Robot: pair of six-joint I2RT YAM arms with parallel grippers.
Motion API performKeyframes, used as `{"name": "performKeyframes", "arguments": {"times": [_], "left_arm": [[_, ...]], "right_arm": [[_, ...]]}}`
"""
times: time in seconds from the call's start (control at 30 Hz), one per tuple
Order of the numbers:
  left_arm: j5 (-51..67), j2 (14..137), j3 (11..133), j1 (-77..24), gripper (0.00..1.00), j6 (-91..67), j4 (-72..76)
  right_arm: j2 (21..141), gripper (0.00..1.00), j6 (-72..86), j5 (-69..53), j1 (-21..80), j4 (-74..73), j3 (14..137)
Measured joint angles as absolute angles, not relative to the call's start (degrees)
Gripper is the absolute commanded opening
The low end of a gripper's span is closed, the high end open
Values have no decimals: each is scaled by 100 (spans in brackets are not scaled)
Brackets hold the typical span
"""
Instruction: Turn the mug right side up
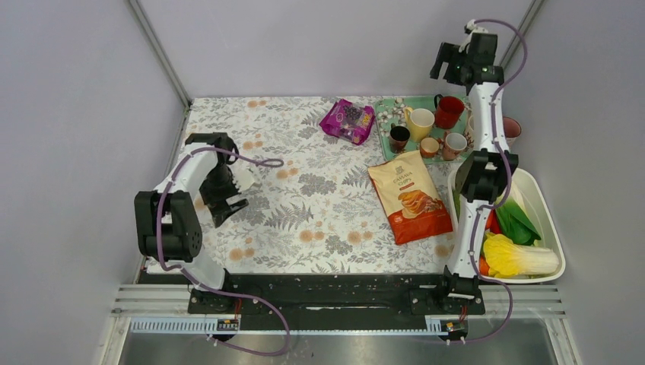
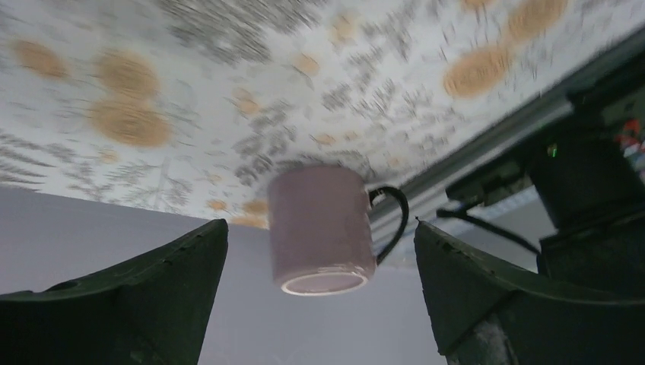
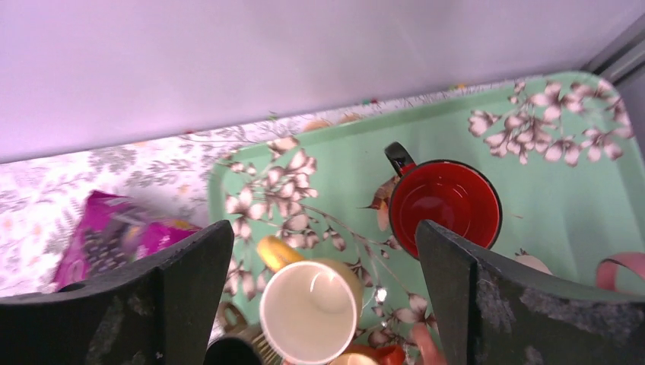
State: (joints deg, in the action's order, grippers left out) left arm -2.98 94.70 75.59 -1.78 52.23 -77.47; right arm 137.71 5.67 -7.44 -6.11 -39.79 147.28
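The flowered table (image 1: 319,228) carries at its far right a green tray (image 1: 411,100) of mugs. Those I can see there, such as the red mug (image 3: 445,205) and the yellow mug (image 3: 308,312), show their mouths upward. My right gripper (image 3: 323,228) hangs high above this tray with its fingers spread wide and nothing between them. The mug (image 2: 316,243) that concerns me is the pale lilac one in the left wrist view. It stands on the cloth near the metal rail (image 2: 502,129) of the table edge, with its black handle (image 2: 403,220) turned to one side. In the top view I cannot find it; probably the left arm (image 1: 190,175) covers it. The flat pale oval on its end away from the cloth reads to me as the foot, so I judge it is inverted, although the blur leaves some doubt. My left gripper (image 2: 319,226) is released, with the mug in line between the fingers but apart from them. I judge this to be the approach. Next I must advance until the fingers pass the body, avoid the handle, clench, lift clear, roll the wrist half a turn and set it down.
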Motion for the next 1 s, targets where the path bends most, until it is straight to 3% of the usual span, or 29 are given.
{"name": "performKeyframes", "arguments": {"times": [0.17,0.3,0.53,1.0], "left_arm": [[-676,8562,6206,80,96,6790,-7935],[-834,7758,5824,545,98,8206,-8119],[-1146,7465,5054,1223,99,10042,-7907],[-1087,7524,4429,1732,99,11006,-5878]], "right_arm": [[12991,99,480,-1074,-552,-3970,14501],[12623,100,456,-1332,-416,-4018,14324],[12254,99,366,-1726,-152,-4270,13522],[11653,99,233,-2209,-89,-4488,12818]]}}
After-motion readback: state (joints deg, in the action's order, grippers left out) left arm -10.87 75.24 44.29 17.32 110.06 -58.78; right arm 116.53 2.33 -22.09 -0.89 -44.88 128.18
